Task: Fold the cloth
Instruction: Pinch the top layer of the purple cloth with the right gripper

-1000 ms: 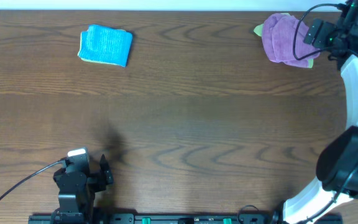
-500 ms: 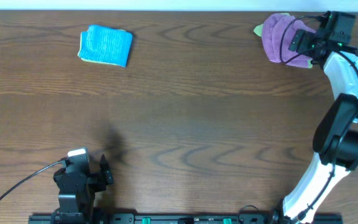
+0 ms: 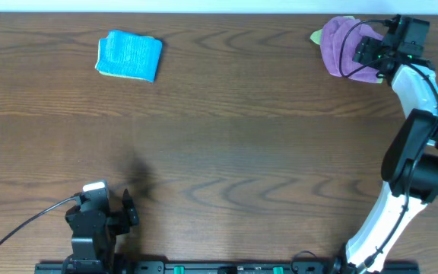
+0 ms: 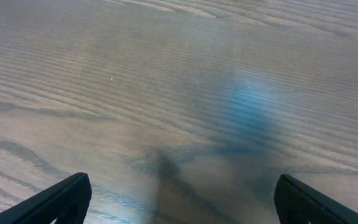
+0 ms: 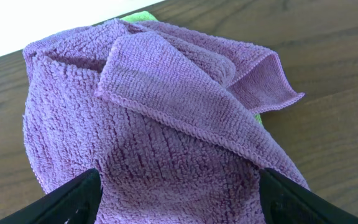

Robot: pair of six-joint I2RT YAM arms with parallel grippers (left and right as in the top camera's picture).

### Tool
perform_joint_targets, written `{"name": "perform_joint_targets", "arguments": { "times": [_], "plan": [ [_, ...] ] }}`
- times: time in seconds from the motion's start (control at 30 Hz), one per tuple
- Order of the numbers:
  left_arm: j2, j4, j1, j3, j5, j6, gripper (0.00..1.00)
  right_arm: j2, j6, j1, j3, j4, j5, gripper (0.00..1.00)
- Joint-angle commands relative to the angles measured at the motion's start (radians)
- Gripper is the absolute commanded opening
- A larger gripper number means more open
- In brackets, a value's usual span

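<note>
The lilac towel with a white tag is not in view as a separate thing. A purple cloth (image 3: 342, 47) lies bunched on a lime-green one (image 3: 315, 36) at the table's far right; no tag shows on it. My right gripper (image 3: 367, 52) is open over the right part of this bunch. In the right wrist view the purple bunch (image 5: 166, 106) fills the frame, with the open fingers (image 5: 176, 202) to either side of its near part and nothing gripped. My left gripper (image 3: 128, 207) is open and empty near the front left edge, over bare wood (image 4: 182, 199).
A folded turquoise-blue cloth (image 3: 129, 55) lies at the far left. The table's far edge runs just behind the purple bunch (image 5: 55, 25). The right arm (image 3: 420, 152) arcs along the right side. Brown wood table (image 3: 226, 137) lies between.
The right arm has swung in from the far right corner, bringing its gripper up to the purple bunch. The left arm and both other cloths have not moved.
</note>
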Motion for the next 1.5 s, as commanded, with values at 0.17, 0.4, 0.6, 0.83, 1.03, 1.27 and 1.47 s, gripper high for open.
{"name": "perform_joint_targets", "arguments": {
  "times": [0.17, 0.4, 0.6, 0.83, 1.03, 1.27, 1.47],
  "plan": [
    [-0.006, -0.002, -0.004, -0.004, -0.013, -0.011, 0.95, 0.05, 0.005, 0.008, 0.017, 0.018, -0.008, 0.76],
    [-0.006, -0.002, -0.004, -0.004, -0.013, -0.011, 0.95, 0.063, 0.005, 0.015, 0.017, 0.034, -0.008, 0.42],
    [-0.006, -0.002, -0.004, -0.004, -0.013, -0.011, 0.95, 0.059, 0.005, 0.023, 0.035, 0.018, -0.008, 0.01],
    [-0.006, -0.002, -0.004, -0.004, -0.013, -0.011, 0.95, -0.013, -0.007, 0.047, 0.053, -0.027, -0.008, 0.01],
    [-0.006, -0.002, -0.004, -0.004, -0.014, -0.011, 0.95, -0.134, -0.056, 0.073, 0.053, -0.104, -0.007, 0.01],
    [-0.006, -0.002, -0.004, -0.004, -0.013, -0.011, 0.95, -0.29, -0.067, 0.107, 0.053, -0.234, -0.008, 0.02],
    [-0.006, -0.002, -0.004, -0.004, -0.014, -0.011, 0.95, -0.424, -0.085, 0.168, 0.053, -0.369, -0.008, 0.01]
  ]
}}
